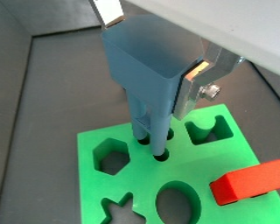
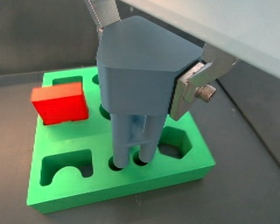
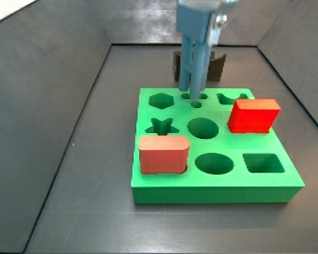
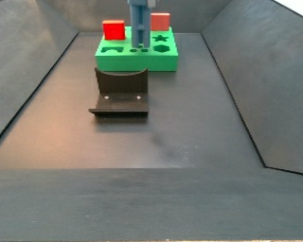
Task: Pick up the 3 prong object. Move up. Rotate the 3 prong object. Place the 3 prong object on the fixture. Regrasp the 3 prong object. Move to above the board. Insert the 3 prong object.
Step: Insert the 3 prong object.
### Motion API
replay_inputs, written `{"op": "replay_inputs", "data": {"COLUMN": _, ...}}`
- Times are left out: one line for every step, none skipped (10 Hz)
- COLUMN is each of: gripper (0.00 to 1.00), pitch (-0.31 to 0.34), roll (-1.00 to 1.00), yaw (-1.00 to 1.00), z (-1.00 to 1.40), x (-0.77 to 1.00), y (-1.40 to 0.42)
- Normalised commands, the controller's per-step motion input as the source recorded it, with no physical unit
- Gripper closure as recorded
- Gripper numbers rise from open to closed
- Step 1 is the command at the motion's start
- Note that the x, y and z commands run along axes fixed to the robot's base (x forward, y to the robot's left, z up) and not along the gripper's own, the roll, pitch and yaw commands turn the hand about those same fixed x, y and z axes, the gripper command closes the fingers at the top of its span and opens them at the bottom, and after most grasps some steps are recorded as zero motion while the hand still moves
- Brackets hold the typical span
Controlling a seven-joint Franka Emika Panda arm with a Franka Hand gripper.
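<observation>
The gripper [image 1: 150,48] is shut on the 3 prong object [image 1: 143,74], a grey-blue piece held upright over the green board [image 1: 101,179]. Its silver fingers [image 1: 194,77] clamp the wide upper end, as the wrist view [image 2: 136,83] also shows. The prong tips reach the small round holes near the board's far edge [image 3: 195,99]. I cannot tell how deep they sit. In a side view the gripper [image 3: 202,12] is above the board [image 3: 215,184]. The fixture [image 4: 120,93] stands behind the board [image 4: 135,61], bare.
A red cube [image 3: 254,115] and a salmon-pink block [image 3: 163,155] sit in board holes. Star, hexagon, round and square holes are open. Dark bin walls [image 3: 69,109] enclose the grey floor [image 4: 154,142]. The red cube is close beside the object [image 2: 59,103].
</observation>
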Motion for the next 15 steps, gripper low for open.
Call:
{"op": "replay_inputs", "data": {"gripper": 1.00, "pitch": -0.071, "roll": 0.00, "yaw": -0.04, "z": -0.12, "x": 0.10, "y": 0.00}}
{"op": "replay_inputs", "data": {"gripper": 1.00, "pitch": -0.096, "roll": -0.01, "yaw": -0.03, "z": -0.15, "x": 0.11, "y": 0.00}}
{"op": "replay_inputs", "data": {"gripper": 1.00, "pitch": -0.099, "roll": -0.02, "yaw": -0.06, "z": -0.11, "x": 0.12, "y": 0.00}}
{"op": "replay_inputs", "data": {"gripper": 1.00, "pitch": -0.107, "roll": -0.03, "yaw": -0.06, "z": -0.09, "x": 0.14, "y": 0.00}}
{"op": "replay_inputs", "data": {"gripper": 1.00, "pitch": -0.074, "roll": -0.01, "yaw": -0.01, "z": -0.09, "x": 0.01, "y": 0.00}}
{"op": "replay_inputs", "data": {"gripper": 1.00, "pitch": 0.000, "roll": 0.00, "yaw": 0.00, "z": -0.07, "x": 0.00, "y": 0.00}}
{"op": "replay_inputs", "data": {"gripper": 1.00, "pitch": 0.000, "roll": 0.01, "yaw": 0.00, "z": -0.09, "x": -0.02, "y": 0.00}}
{"op": "replay_inputs", "data": {"gripper": 1.00, "pitch": 0.000, "roll": 0.03, "yaw": 0.00, "z": -0.08, "x": -0.05, "y": 0.00}}
{"op": "replay_inputs", "data": {"gripper": 1.00, "pitch": 0.000, "roll": 0.01, "yaw": 0.00, "z": -0.10, "x": -0.02, "y": 0.00}}
{"op": "replay_inputs", "data": {"gripper": 1.00, "pitch": 0.000, "roll": 0.02, "yaw": 0.00, "z": -0.15, "x": -0.03, "y": 0.00}}
{"op": "replay_inputs", "data": {"gripper": 1.00, "pitch": -0.001, "roll": 0.00, "yaw": 0.00, "z": -0.13, "x": -0.03, "y": 0.00}}
{"op": "replay_inputs", "data": {"gripper": 1.00, "pitch": -0.004, "roll": 0.00, "yaw": 0.00, "z": -0.11, "x": -0.02, "y": 0.00}}
{"op": "replay_inputs", "data": {"gripper": 1.00, "pitch": -0.014, "roll": 0.02, "yaw": 0.00, "z": -0.17, "x": 0.00, "y": 0.00}}
{"op": "replay_inputs", "data": {"gripper": 1.00, "pitch": 0.000, "roll": 0.04, "yaw": 0.00, "z": -0.09, "x": 0.00, "y": -0.01}}
{"op": "replay_inputs", "data": {"gripper": 1.00, "pitch": 0.024, "roll": 0.06, "yaw": 0.00, "z": -0.04, "x": 0.06, "y": 0.00}}
